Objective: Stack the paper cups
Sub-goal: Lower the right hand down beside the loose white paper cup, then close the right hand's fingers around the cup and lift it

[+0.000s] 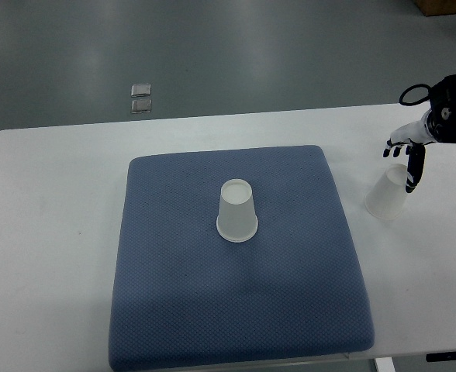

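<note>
Two translucent white paper cups are sitting in front of the robot, and only one hand is showing. The first translucent white paper cup is standing upside down near the middle of the square blue textured mat, its wide rim down on the fabric and its narrower base pointing up, long axis upright. The second translucent white cup is sitting off the mat on the bare white tabletop, just beside the mat's right edge, also inverted and looking slightly tilted. The robot's black-and-white right hand is reaching in from the right edge, fingers loosely spread, a fingertip touching or nearly touching that cup without gripping it.
</note>
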Tool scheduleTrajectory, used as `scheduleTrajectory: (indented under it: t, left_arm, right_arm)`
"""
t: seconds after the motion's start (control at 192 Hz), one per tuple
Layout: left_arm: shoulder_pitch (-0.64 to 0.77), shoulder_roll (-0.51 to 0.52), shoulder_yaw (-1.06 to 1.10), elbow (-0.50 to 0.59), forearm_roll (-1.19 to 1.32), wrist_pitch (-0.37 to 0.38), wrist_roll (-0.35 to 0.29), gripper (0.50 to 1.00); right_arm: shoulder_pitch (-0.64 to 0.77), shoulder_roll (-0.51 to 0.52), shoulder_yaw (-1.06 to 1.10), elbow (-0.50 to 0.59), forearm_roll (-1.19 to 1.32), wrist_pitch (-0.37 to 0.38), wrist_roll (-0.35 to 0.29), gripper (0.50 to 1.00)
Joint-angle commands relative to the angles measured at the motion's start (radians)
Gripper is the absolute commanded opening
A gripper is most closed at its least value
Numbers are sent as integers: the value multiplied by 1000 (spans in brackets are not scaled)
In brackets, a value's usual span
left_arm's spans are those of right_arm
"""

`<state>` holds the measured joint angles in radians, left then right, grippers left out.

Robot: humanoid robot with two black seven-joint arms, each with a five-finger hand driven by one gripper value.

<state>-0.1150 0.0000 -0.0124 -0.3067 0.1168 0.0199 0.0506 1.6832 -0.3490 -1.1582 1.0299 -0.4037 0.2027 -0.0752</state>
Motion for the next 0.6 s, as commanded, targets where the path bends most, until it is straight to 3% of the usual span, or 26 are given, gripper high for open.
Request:
scheduleTrajectory:
  t: [0.0, 0.595]
  left_arm:
    - [2, 0, -1, 0, 0, 0, 0, 1000]
    - [5, 0, -1, 14, 0, 0, 0, 1000]
  right_arm:
    - [-7, 7, 5, -1, 0, -2, -2, 930]
    - [-79, 16, 31, -25, 0, -48, -5, 928]
